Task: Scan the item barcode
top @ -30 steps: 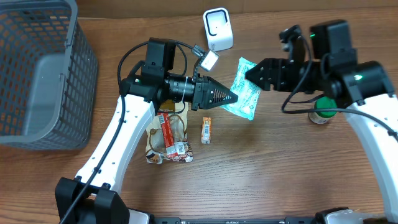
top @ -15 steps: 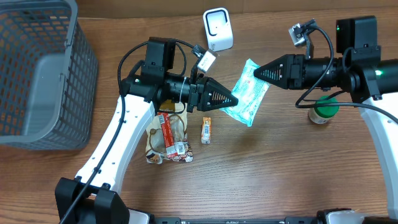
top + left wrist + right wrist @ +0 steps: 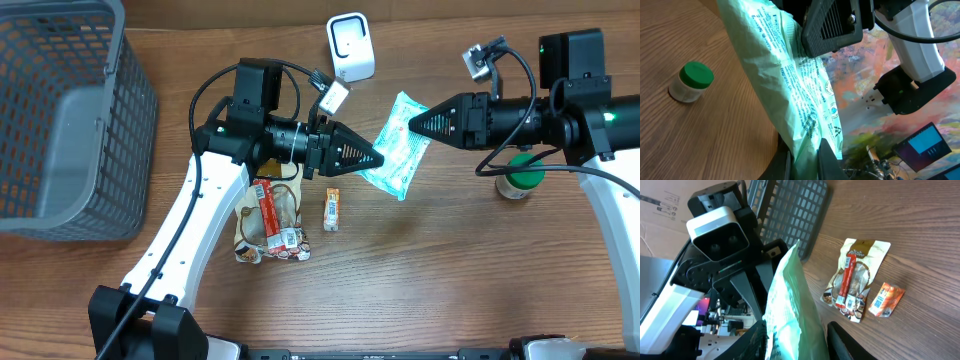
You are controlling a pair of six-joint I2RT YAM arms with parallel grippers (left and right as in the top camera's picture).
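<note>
1. Pinching the lower corner of the green packet, the left pincer is pressed together on the film. That grip holds the packet lifted off the surface.
2. The right pincer meets the packet's opposite, upper edge. In its wrist view a finger stands on each side of the packet, but they are not yet clamped on it. This looks like a handover or a two-point hold, probably meant to stretch the crinkled film flat so the print can be read.
3. The packet hangs tilted between the two arms with its printed face towards the left wrist camera. Lines of text and round marks show there, but no barcode can be made out.
4. The white scanner stands near the packet, beyond its upper-left end and apart from it. The packet is likely held at this height so that it can be turned to face the scanner's window.
5. Three items lie on the surface below and to the sides: a brown snack pouch, a small orange sachet just beside it, and a green-lidded jar under the right arm.
6. The grey basket sits well apart at the left, probably to take scanned goods.
</note>
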